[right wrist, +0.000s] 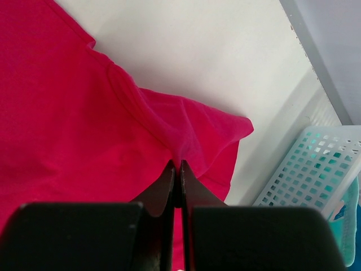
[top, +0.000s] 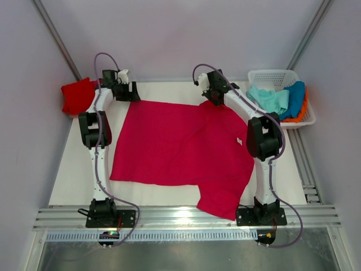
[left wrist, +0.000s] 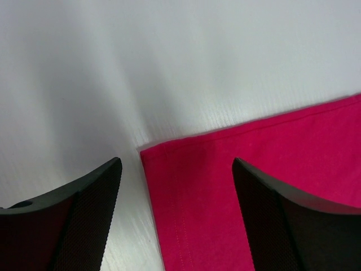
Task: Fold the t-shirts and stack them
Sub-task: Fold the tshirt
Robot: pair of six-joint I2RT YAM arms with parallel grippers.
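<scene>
Crimson tee (top: 169, 141) lies unfolded, right claw (right wrist: 176, 169) pinching it, left claw (left wrist: 176, 164) open; red tee (top: 78, 96) set aside, other tees (top: 273, 99) wait in basket (top: 271, 74).

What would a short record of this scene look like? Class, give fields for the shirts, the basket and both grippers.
Spread shirt: pink shirt, spread on the table
Left gripper: open, astride the pink shirt's corner
Right gripper: shut on the pink shirt's far edge
Set aside: red shirt, far left corner
Basket: far right, holding green shirt, blue shirt, orange shirt
</scene>
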